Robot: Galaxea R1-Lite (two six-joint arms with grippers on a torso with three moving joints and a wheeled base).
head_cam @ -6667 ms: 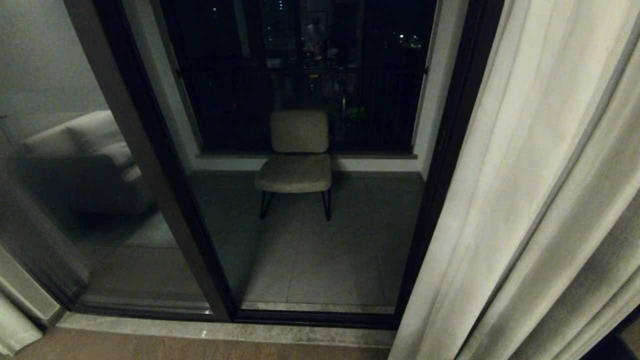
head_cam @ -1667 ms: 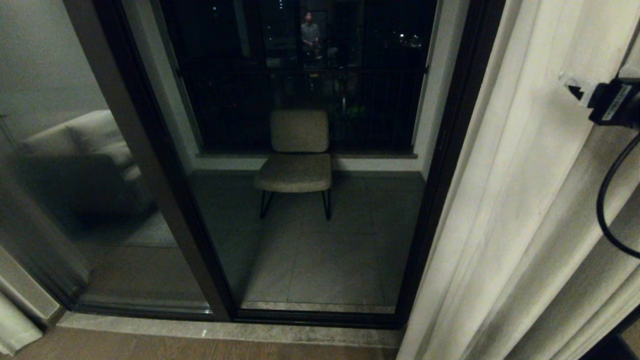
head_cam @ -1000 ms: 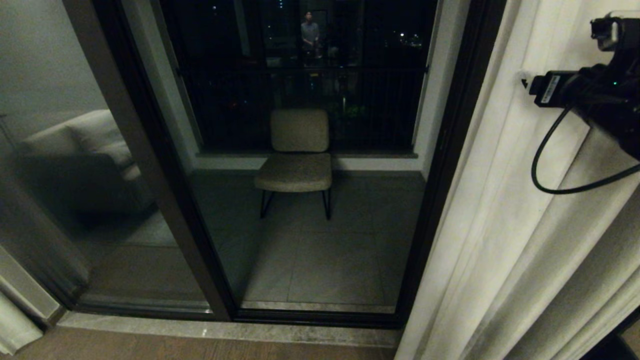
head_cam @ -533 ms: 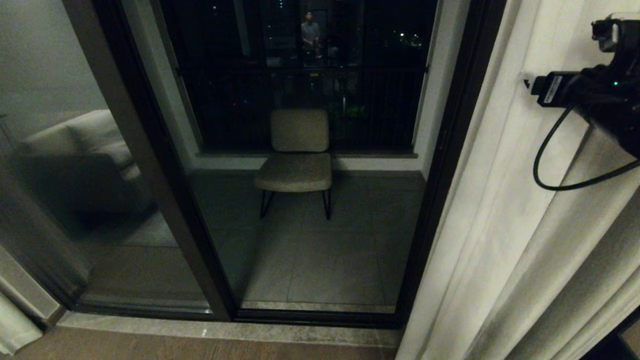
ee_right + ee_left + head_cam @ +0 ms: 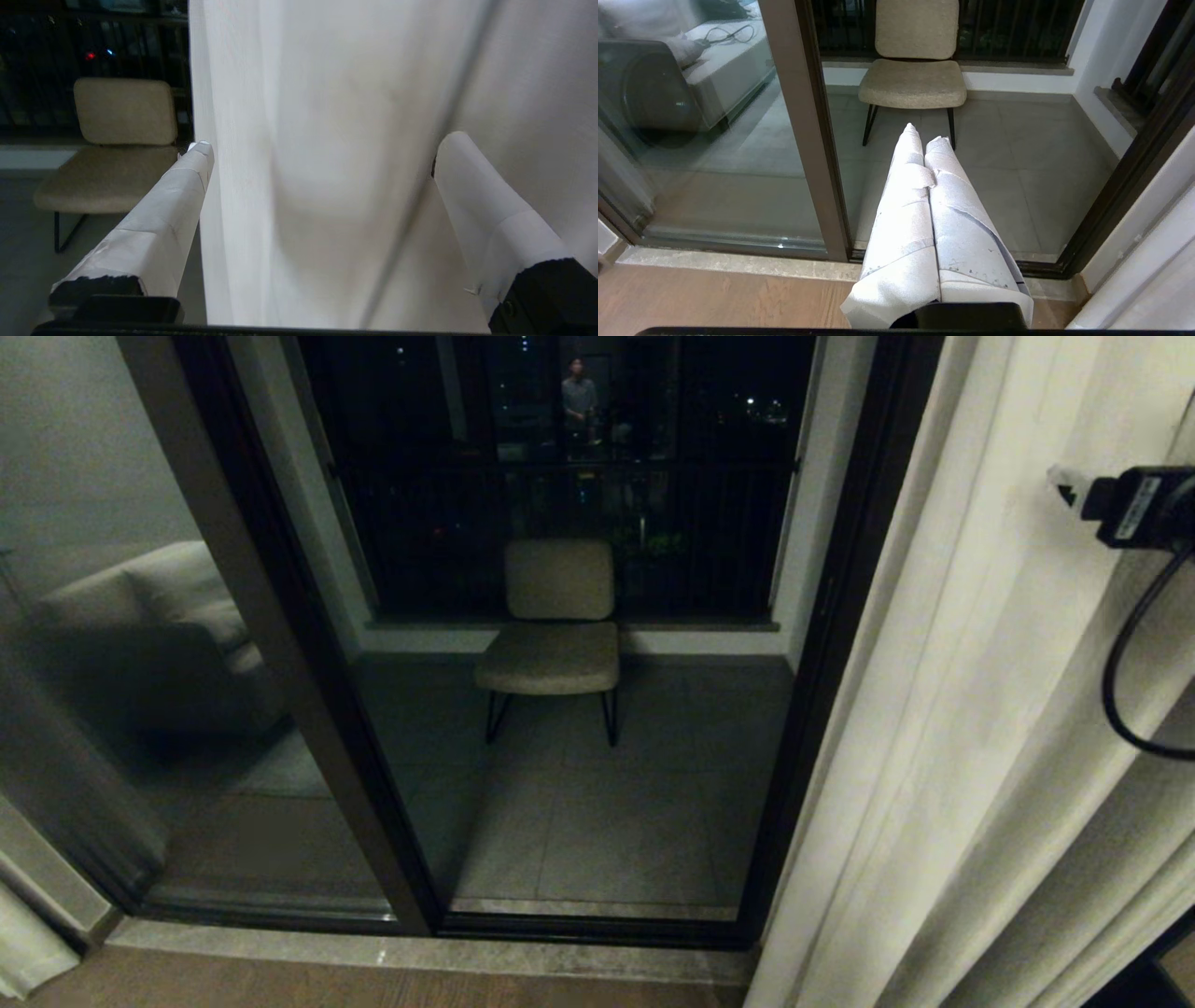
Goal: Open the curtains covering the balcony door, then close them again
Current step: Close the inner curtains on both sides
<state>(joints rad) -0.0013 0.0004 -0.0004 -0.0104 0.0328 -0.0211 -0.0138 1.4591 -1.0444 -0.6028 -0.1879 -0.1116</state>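
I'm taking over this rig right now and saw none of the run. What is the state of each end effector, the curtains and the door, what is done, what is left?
Left end effector: shut, empty, parked low facing the balcony door.
Right end effector: open, fingers either side of the right curtain edge, nothing gripped.
Curtains: right panel bunched beside the door; a bit of the left panel shows at the far left. The glass is uncovered.
Done: opening.
Left: grip the right curtain and draw it across, then the left.

Curtains (image 5: 980, 709) cut off at right edge
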